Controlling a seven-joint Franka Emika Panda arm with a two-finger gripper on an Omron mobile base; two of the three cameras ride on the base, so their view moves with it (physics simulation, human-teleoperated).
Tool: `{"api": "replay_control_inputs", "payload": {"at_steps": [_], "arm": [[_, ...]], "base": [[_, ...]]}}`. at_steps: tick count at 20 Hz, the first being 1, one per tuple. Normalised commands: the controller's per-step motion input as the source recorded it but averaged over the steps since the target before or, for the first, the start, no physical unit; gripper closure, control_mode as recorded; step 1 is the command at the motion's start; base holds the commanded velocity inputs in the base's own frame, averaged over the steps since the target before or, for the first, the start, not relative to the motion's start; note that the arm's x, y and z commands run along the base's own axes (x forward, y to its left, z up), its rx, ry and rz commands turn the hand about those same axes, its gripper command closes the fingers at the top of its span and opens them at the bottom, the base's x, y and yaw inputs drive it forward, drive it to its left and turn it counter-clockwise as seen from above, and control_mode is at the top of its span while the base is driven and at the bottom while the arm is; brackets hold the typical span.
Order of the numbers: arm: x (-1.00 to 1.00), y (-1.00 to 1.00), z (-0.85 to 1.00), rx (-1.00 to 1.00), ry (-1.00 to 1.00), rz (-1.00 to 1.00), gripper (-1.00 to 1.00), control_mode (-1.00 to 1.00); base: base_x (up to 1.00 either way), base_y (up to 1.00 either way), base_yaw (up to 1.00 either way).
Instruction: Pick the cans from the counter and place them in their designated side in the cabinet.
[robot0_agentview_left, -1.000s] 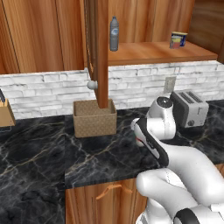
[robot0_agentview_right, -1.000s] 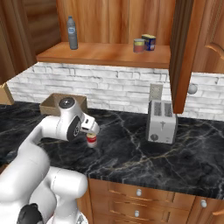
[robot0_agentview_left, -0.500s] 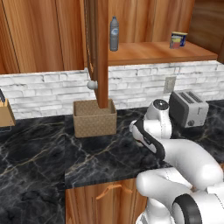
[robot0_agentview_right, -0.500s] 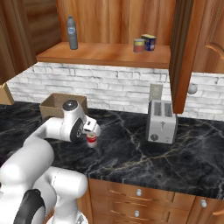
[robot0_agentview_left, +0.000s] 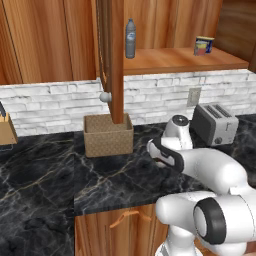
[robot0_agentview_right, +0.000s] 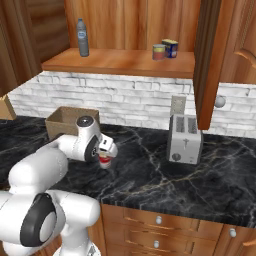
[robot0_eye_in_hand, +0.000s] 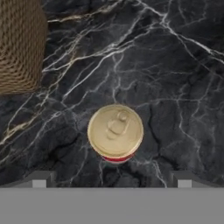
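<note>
A red can with a white band and a pale pull-tab lid (robot0_eye_in_hand: 115, 131) stands upright on the black marble counter (robot0_eye_in_hand: 175, 65). My gripper (robot0_eye_in_hand: 111, 181) hangs right above it, open, with one fingertip on each side and not touching it. From the right base view the can (robot0_agentview_right: 104, 160) peeks out under the gripper (robot0_agentview_right: 106, 152). A shorter orange-red can (robot0_agentview_right: 159, 51) stands on the shelf (robot0_agentview_right: 120, 62) of the reddish-brown cabinet (robot0_agentview_right: 207, 60), next to a blue tin (robot0_agentview_right: 171, 48).
A woven tan basket (robot0_agentview_right: 70, 120) sits just behind and left of the can. A silver toaster (robot0_agentview_right: 185, 138) stands to the right. A clear bottle (robot0_agentview_right: 82, 37) is on the shelf's left end. The tall narrow cabinet door (robot0_agentview_left: 116, 60) hangs open above the basket (robot0_agentview_left: 107, 135).
The arm has bent a little further and the hand has settled slightly over the red can. The jaws have stayed wide open and the can has not moved.
</note>
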Motion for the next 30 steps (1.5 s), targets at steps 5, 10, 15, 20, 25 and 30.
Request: {"api": "replay_control_inputs", "payload": {"at_steps": [5, 10, 15, 20, 25, 30], "arm": [[0.21, -0.03, -0.20, 0.00, 0.03, 0.00, -1.00, -1.00], [0.21, -0.01, -0.21, 0.00, 0.03, 0.00, -1.00, -1.00], [0.20, -0.01, -0.21, 0.00, 0.03, 0.00, -1.00, -1.00], [0.20, -0.01, -0.20, 0.00, 0.02, 0.00, -1.00, -1.00], [0.13, 0.00, -0.19, 0.00, 0.02, 0.00, 1.00, -1.00], [0.04, -0.04, -0.03, 0.00, 0.00, 0.00, 1.00, -1.00]], "base": [[0.00, 0.00, 0.00], [0.00, 0.00, 0.00], [0.00, 0.00, 0.00], [0.00, 0.00, 0.00], [0.00, 0.00, 0.00], [0.00, 0.00, 0.00]]}}
